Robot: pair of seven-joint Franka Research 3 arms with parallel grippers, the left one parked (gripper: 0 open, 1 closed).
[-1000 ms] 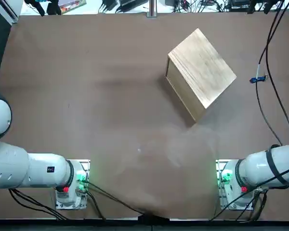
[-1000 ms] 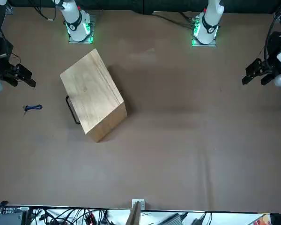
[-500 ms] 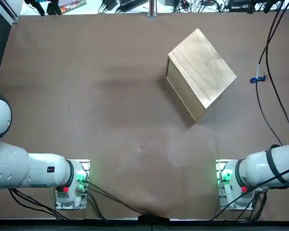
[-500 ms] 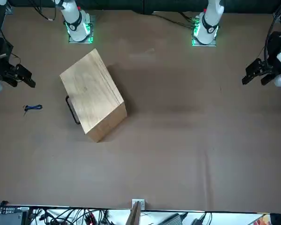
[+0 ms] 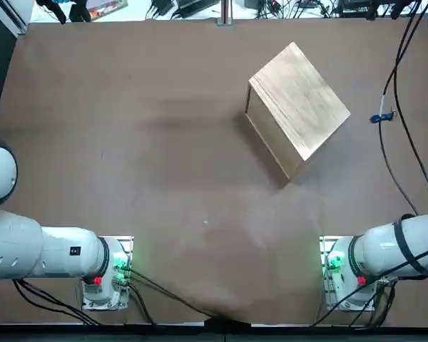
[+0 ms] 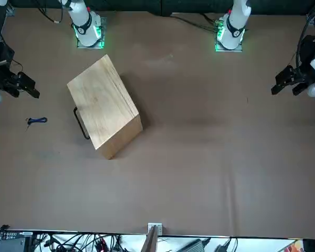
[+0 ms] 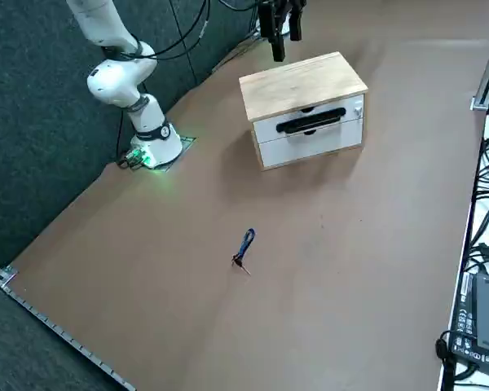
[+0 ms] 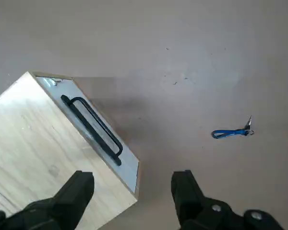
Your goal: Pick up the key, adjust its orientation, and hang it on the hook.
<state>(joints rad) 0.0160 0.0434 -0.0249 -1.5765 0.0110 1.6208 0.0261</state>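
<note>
Key (image 8: pixel 233 132) tip points away from box (image 6: pixel 102 102); right hand (image 8: pixel 133 184) (open) above table (image 5: pixel 164 185).

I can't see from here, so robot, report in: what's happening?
Right gripper open, empty, off the table. Key lying on the bare tabletop. Wooden box beyond it, not covering it.
</note>
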